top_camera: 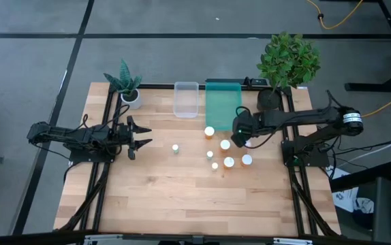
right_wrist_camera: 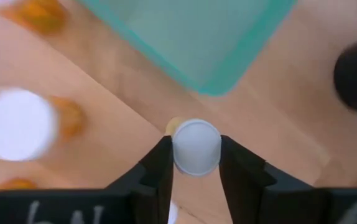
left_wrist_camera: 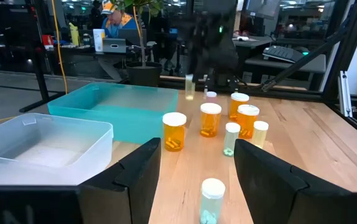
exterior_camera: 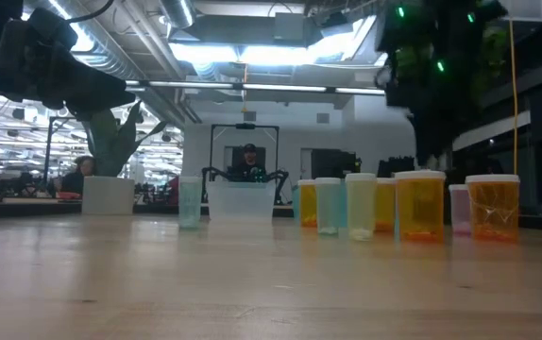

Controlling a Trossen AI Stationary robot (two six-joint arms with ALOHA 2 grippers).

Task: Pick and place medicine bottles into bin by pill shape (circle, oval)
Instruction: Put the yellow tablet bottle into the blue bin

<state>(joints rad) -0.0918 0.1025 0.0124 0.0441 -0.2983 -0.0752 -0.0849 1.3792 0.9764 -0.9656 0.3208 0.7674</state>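
White-capped, a small bottle sits pinched between the right gripper fingers, narrowed onto its cap just beside the teal bin, while the left gripper waits half-open, empty.

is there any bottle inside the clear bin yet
No, in the high view the clear bin shows only its bare floor.

Grey floor surrounds the wooden table. A bushy potted plant stands on the table's far right corner, a spiky potted plant on its far left. Beyond the table: ceiling lights, desks, a seated person.
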